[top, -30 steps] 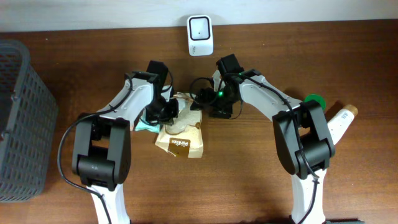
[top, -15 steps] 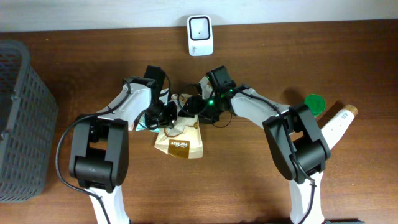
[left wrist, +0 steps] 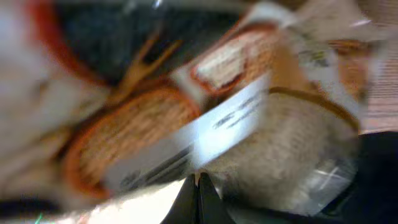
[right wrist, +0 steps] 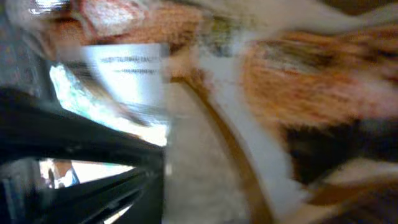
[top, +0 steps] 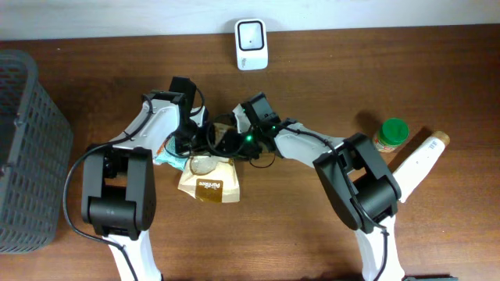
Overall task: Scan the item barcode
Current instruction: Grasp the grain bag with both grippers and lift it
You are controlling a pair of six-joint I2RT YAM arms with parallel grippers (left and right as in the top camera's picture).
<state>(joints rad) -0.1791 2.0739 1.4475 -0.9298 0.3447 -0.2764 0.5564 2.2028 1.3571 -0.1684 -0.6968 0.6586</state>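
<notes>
Brown snack pouch (top: 208, 181) sits near the middle of the tabletop (top: 305, 234), its printed end toward the near edge and its top end tucked under both arms. We see the left gripper (top: 195, 145) pinched together on that top edge, with the pouch filling its blurred wrist view, but we cannot tell whether the right gripper (top: 228, 145), close against the same edge from the other side, is clamped or apart. We also see a white scanner (top: 251, 33) at the far edge, a grey basket (top: 23, 148) at the left edge, and a green-lidded jar (top: 391, 134) just beside a white bottle (top: 420, 160) toward the right edge.
</notes>
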